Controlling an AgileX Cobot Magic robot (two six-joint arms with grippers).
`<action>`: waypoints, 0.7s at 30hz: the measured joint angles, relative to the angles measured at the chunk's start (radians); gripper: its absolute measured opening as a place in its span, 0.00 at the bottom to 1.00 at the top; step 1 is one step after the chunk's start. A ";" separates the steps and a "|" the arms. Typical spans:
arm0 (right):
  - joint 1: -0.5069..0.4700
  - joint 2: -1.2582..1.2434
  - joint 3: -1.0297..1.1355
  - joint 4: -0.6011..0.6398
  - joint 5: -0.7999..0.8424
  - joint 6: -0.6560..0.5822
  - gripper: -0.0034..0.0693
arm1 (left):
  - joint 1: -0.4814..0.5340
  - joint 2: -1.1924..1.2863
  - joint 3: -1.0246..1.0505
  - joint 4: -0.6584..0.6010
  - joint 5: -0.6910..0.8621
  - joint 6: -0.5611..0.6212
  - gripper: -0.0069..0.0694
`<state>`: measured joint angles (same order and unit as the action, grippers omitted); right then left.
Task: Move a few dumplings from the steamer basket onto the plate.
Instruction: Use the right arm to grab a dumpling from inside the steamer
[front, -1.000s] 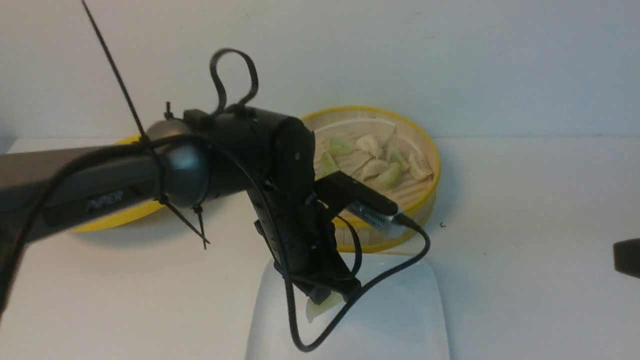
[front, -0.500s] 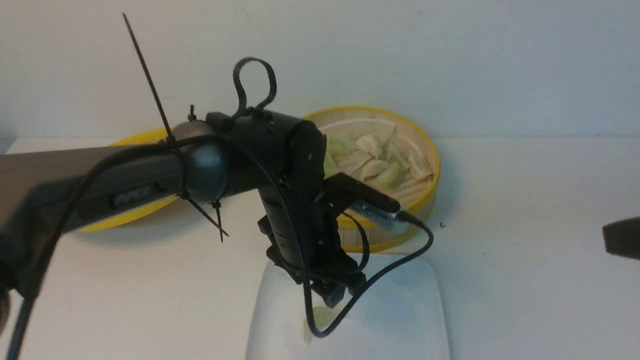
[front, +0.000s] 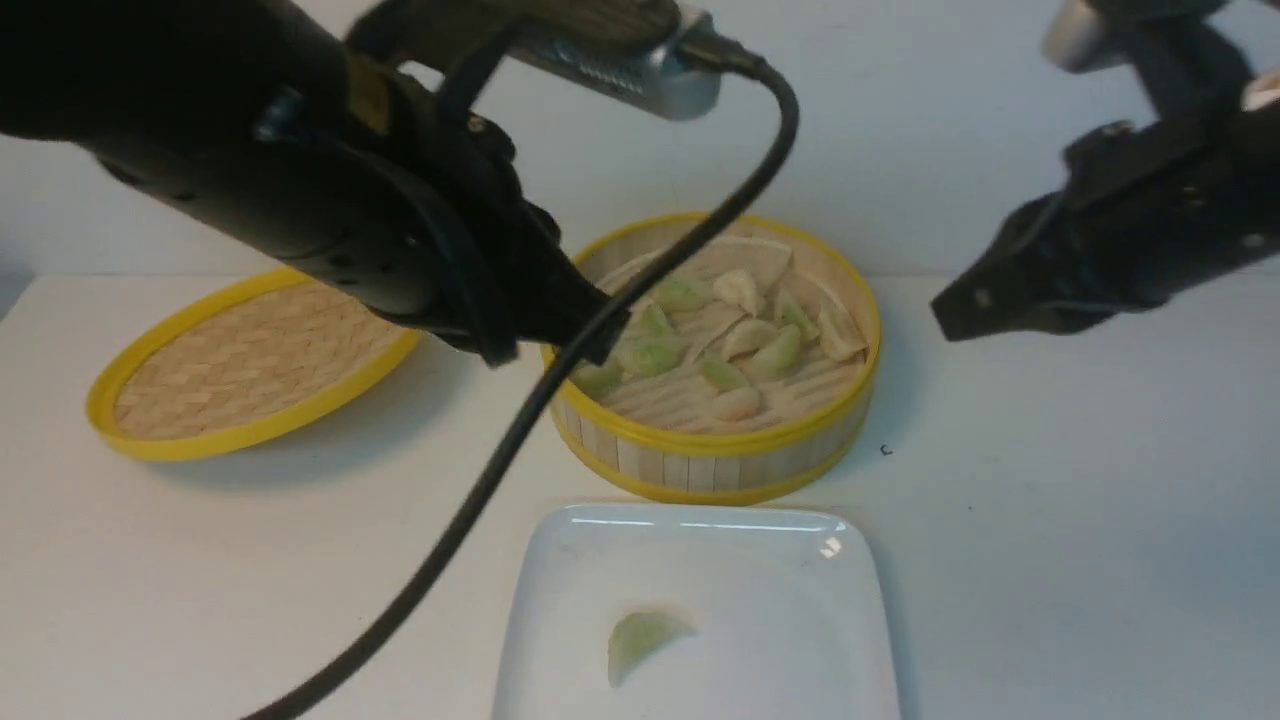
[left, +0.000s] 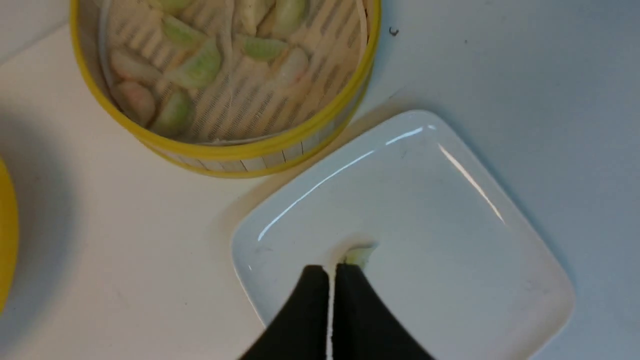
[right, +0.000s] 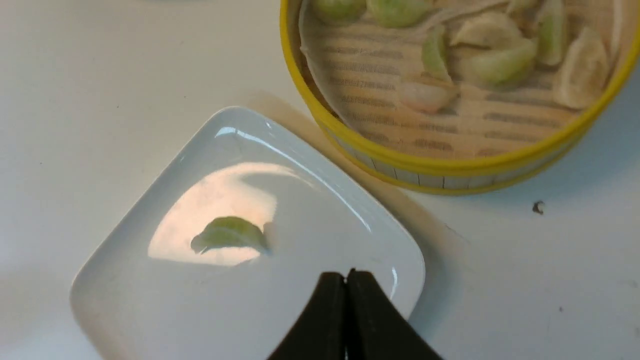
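A: Surroundings?
B: Woven lid (front: 255, 360) on the white table (front: 1060, 580), left of the steamer basket (front: 715, 470). Left arm (front: 330, 160) and its black cable (front: 490, 478) cross in front of the basket's left rim; this is the main obstruction in the front view. Small dark speck (front: 886, 450) right of the basket.

A: Grippers?
B: Left gripper (left: 332, 272): closed, nothing gripped. Right gripper (right: 348, 277): closed, likewise bare; raised, right of the basket.

A: Counts?
B: One basket, one lid, one plate (front: 780, 620). One green dumpling (front: 640, 640) on the plate. Basket dumplings (front: 778, 352): eleven visible in front view; left wrist view adds two, one pinkish (left: 135, 100), one whitish (left: 132, 65). Thirteen discernible.

A: Edges and room?
B: Basket sits near the table's far edge, by the wall (front: 900, 130). Plate just beside the basket, on the robot's side; its near edge is cut off in front view. Bare plate surface all around its dumpling. Open tabletop right of plate and basket, also between lid and plate. Slatted floor shows bare along the basket's near side.
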<state>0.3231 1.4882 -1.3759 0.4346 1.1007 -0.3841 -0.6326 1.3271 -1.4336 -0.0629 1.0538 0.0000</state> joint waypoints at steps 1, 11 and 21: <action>0.000 0.009 -0.005 -0.002 -0.003 0.000 0.04 | 0.000 -0.005 0.000 0.000 0.003 0.000 0.08; 0.039 0.409 -0.307 -0.067 -0.034 -0.003 0.33 | 0.000 -0.255 0.085 0.008 0.093 -0.071 0.08; 0.064 0.668 -0.462 -0.110 -0.039 -0.006 0.76 | 0.000 -0.430 0.234 0.140 0.097 -0.232 0.08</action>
<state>0.3875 2.1561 -1.8383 0.3242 1.0620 -0.3901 -0.6326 0.8971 -1.1996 0.0769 1.1511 -0.2317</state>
